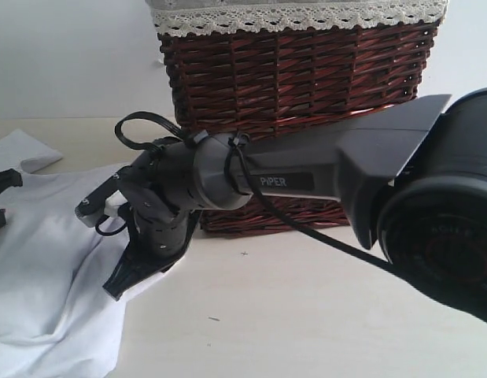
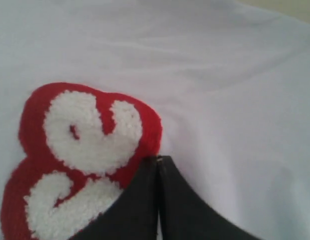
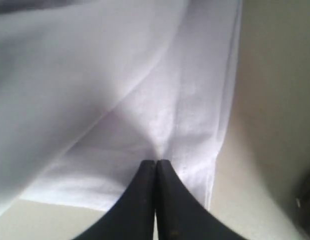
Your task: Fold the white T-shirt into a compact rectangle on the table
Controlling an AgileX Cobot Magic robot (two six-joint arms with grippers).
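Note:
The white T-shirt [image 1: 46, 260] lies rumpled on the left of the table [image 1: 306, 315]. My right gripper [image 1: 117, 287] reaches across and points down at the shirt's right edge. In the right wrist view the right gripper [image 3: 156, 161] is shut, and folds of the shirt [image 3: 119, 100] run into its tips near the hem. In the left wrist view my left gripper [image 2: 158, 159] is shut, its tips resting on flat shirt fabric [image 2: 220, 75] beside a fuzzy white letter outlined in red [image 2: 84, 130]. Whether the left gripper pinches any cloth does not show.
A brown wicker basket [image 1: 298, 79] with a lace-trimmed lining stands at the back, just behind the right arm. A black part of the left arm [image 1: 5, 179] shows at the left edge. Bare cream table [image 3: 275, 100] lies to the shirt's right.

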